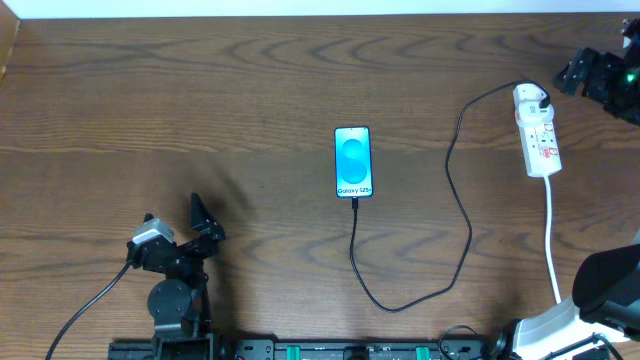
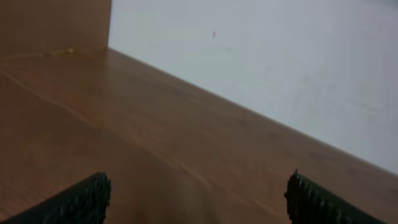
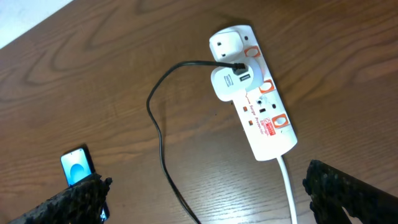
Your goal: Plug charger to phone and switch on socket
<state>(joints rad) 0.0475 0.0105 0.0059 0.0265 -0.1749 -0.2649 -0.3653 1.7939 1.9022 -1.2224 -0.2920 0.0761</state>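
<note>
The phone (image 1: 353, 162) lies flat mid-table with its blue screen up; its edge also shows in the right wrist view (image 3: 77, 165). The black charger cable (image 1: 462, 215) runs from the phone's near end, where its tip meets the phone, loops toward the front and goes up to the white adapter (image 3: 229, 81) on the socket strip (image 1: 538, 132). The strip also shows in the right wrist view (image 3: 264, 115). My right gripper (image 1: 578, 72) is open and empty (image 3: 205, 199), hovering just right of the strip's far end. My left gripper (image 1: 206, 226) is open and empty (image 2: 199, 199) at the front left.
The strip's white cord (image 1: 551, 235) runs toward the front right, past the right arm's base (image 1: 600, 290). The left arm's base (image 1: 170, 300) sits at the front left. The table's far edge meets a white wall (image 2: 280, 62).
</note>
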